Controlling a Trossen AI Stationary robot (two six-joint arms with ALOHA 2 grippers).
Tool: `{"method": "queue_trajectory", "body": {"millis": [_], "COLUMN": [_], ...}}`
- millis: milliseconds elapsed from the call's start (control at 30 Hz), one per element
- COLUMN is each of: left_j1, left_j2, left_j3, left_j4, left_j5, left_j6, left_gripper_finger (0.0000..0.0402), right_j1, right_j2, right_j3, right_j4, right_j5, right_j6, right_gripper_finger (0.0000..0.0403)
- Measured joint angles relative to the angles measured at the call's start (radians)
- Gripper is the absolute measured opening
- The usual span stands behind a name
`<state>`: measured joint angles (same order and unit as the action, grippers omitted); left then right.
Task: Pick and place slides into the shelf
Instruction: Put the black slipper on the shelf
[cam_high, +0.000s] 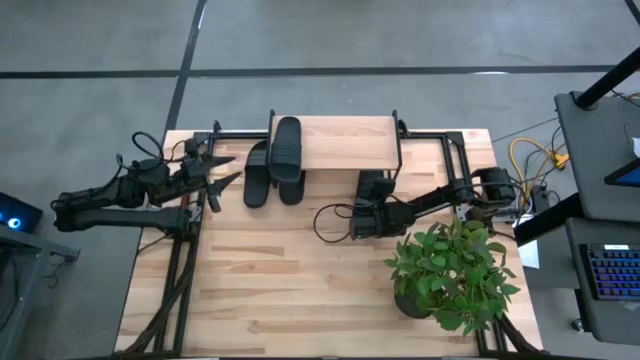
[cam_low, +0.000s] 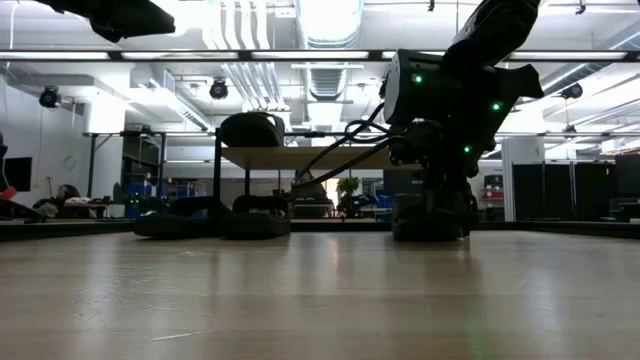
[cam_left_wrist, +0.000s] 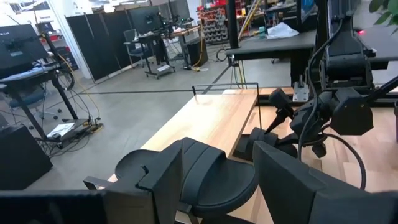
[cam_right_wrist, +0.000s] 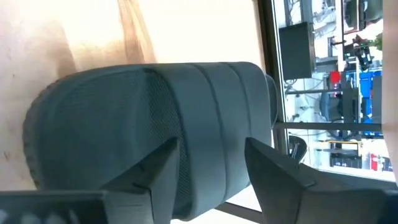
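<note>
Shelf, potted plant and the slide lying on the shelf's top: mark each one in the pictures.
shelf (cam_high: 350, 145): high view, bare part of its light wood top board.
potted plant (cam_high: 452, 272): high view, middle of its leaves.
slide on the shelf (cam_high: 286, 148): high view, its wide strap.

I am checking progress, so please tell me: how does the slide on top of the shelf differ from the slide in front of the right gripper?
The upper slide lies on the shelf, at the board's left end; the other slide lies on the table. The right gripper, open, is close to the lower slide; no gripper is at the upper one. Both are matte black with a wide strap.
</note>
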<state>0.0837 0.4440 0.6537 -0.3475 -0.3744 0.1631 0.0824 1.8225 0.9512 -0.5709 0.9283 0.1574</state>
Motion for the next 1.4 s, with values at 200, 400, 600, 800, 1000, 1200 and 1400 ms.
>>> {"method": "queue_trajectory", "body": {"millis": [200,400,600,800,1000,1200,1400], "left_j1": [0.000,0.000,0.000,0.000,0.000,0.000,0.000], "left_j2": [-0.026,-0.027,-0.018,-0.015,-0.017,-0.013,-0.015], "left_j3": [-0.005,-0.005,-0.006,-0.006,-0.006,-0.006,-0.006], "left_j4": [0.000,0.000,0.000,0.000,0.001,0.000,0.001], "left_j5": [0.000,0.000,0.000,0.000,0.000,0.000,0.000], "left_j6": [-0.001,-0.001,-0.002,-0.002,-0.002,-0.001,-0.001], "left_gripper_finger": [0.0177,0.0177,0.0177,0.0177,0.0177,0.0177,0.0177], "right_j1": [-0.019,-0.043,-0.046,-0.041,-0.004,0.053,0.092], "right_j2": [0.000,0.000,0.000,0.000,0.000,-0.002,-0.002], "right_j3": [-0.011,-0.020,-0.020,-0.019,0.025,0.147,0.296], "right_j4": [0.002,0.006,0.013,0.011,-0.027,-0.176,-0.352], "right_j5": [-0.016,-0.018,-0.018,-0.029,-0.089,-0.114,-0.203], "right_j6": [-0.007,0.005,0.007,-0.020,-0.020,0.031,0.093], "right_gripper_finger": [0.0161,0.0150,0.0107,0.0018,0.0010,0.0010,0.0009]}}
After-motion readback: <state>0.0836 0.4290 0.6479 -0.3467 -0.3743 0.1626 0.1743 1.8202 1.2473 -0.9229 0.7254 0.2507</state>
